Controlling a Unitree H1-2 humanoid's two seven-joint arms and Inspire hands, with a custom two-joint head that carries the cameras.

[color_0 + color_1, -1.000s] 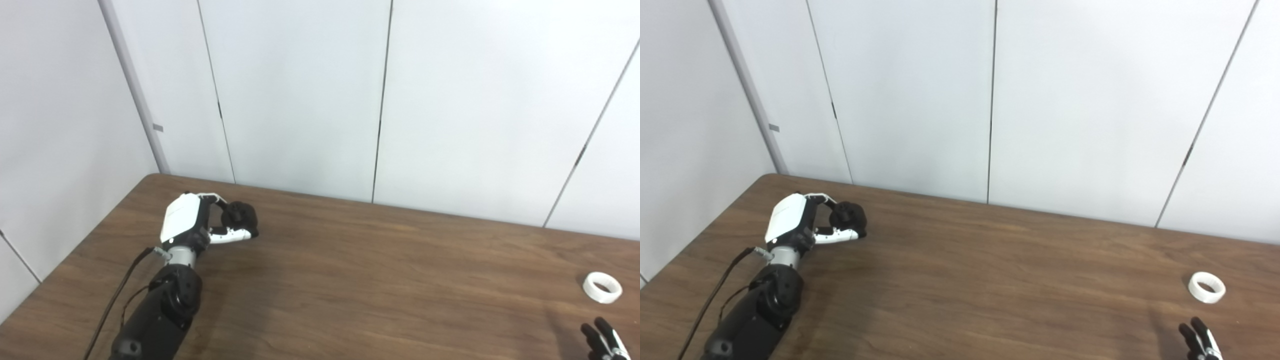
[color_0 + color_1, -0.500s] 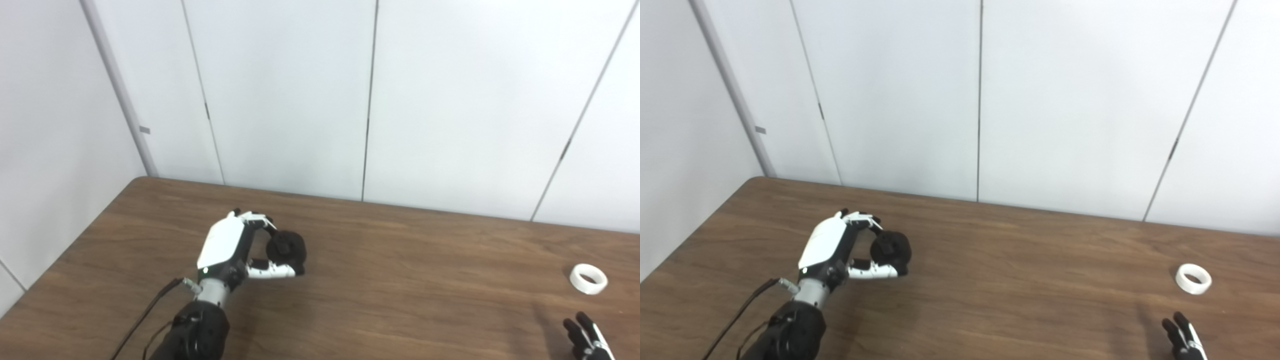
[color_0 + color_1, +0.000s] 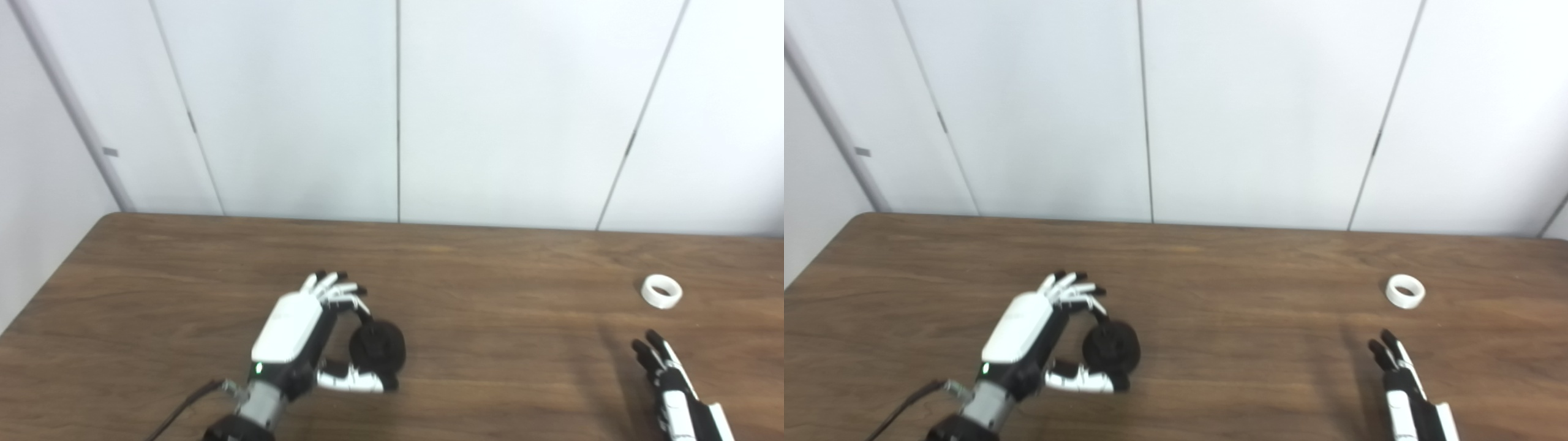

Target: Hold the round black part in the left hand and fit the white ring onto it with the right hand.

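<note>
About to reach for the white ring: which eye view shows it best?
The right eye view: the white ring lies well inside the frame, with bare table all round and the open right hand short of it. The left eye view shows the same ring nearer the picture's right edge.

The right hand (image 3: 1409,392) is cut off by the bottom edge; the left forearm too.

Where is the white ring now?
The white ring lies on the table's right side, just beyond the open right robot hand and not touching it.
</note>
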